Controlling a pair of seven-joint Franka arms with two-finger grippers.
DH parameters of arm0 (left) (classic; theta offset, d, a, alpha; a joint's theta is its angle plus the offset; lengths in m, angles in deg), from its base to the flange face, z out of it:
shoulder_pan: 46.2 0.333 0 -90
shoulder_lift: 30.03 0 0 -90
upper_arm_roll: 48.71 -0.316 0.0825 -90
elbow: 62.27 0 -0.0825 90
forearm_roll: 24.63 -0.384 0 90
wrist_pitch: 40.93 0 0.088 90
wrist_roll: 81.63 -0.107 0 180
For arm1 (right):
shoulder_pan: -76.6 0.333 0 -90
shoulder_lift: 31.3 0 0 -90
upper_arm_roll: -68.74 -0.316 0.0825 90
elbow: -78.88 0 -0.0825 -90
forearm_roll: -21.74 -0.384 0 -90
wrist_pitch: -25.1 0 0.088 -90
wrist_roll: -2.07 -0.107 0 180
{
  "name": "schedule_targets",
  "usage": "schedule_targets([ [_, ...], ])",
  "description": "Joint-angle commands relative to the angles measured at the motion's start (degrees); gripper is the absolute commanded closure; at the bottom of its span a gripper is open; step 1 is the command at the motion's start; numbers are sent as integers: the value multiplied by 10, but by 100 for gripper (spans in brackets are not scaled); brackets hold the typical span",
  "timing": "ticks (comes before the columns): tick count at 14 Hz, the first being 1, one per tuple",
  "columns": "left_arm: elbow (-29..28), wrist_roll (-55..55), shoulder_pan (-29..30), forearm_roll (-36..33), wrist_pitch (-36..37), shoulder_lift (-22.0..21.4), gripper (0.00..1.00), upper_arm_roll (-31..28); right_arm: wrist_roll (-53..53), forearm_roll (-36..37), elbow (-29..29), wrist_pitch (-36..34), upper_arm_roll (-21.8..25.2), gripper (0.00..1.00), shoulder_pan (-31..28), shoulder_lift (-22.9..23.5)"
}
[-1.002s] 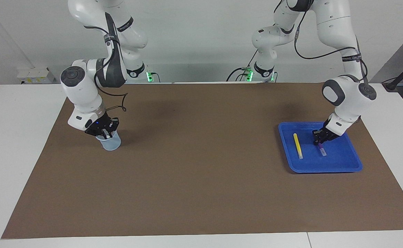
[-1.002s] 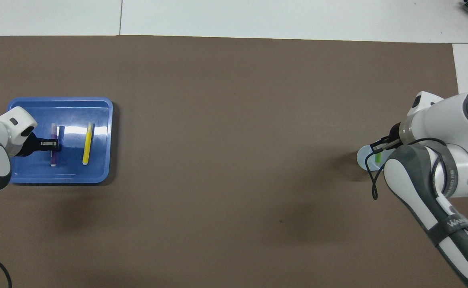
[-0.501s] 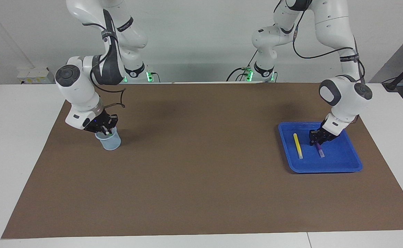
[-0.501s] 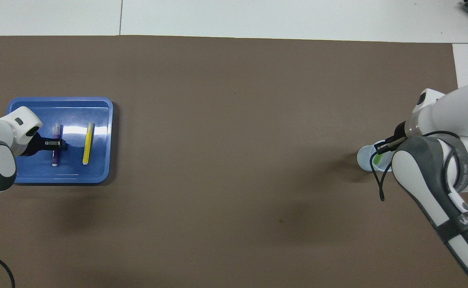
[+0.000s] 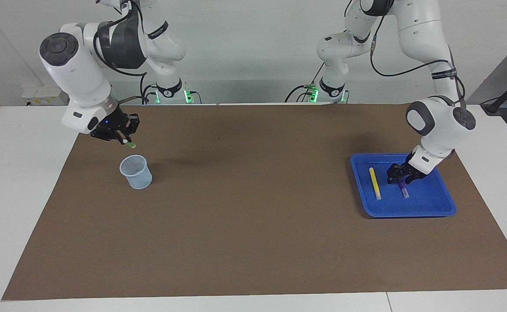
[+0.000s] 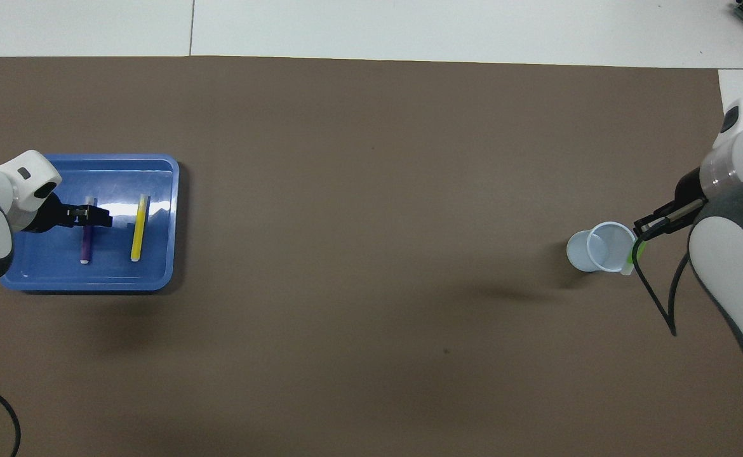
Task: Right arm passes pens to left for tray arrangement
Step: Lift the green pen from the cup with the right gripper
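Observation:
The blue tray lies at the left arm's end of the table. A yellow pen and a purple pen lie side by side in it. My left gripper hovers low over the purple pen, open and holding nothing. My right gripper is raised over the mat beside the cup, shut on the green pen, which hangs clear of the cup.
A small translucent pale-blue cup stands upright on the brown mat at the right arm's end, with nothing showing inside it. White table surrounds the mat. A black cable lies at the mat's corner near the left arm.
My right gripper lifted the green pen up out of the cup. My left gripper opened, let go of the purple pen and rose slightly; the pen stays in the tray.

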Motion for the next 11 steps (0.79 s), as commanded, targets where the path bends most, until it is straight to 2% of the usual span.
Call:
schedule_targets([
  [1, 61, 11, -7, 5, 64, 16, 3, -6, 5, -10, -18, -20, -34, 100, -3, -17],
  [2, 67, 12, -8, 6, 75, 15, 0, -6, -6, -18, -32, -23, -40, 100, -3, -17],
  [5, 95, 69, -12, 15, 117, 14, 0, -1, -68, -143, -37, -2, -40, 100, -7, -14],
  [8, 135, 137, -31, 61, 178, 10, 0, -1, -202, -236, -27, 22, -44, 100, 0, -18],
  [11, 152, 229, -45, 123, 208, -5, 0, 0, -344, -303, -4, 83, -44, 100, 52, -25],
])
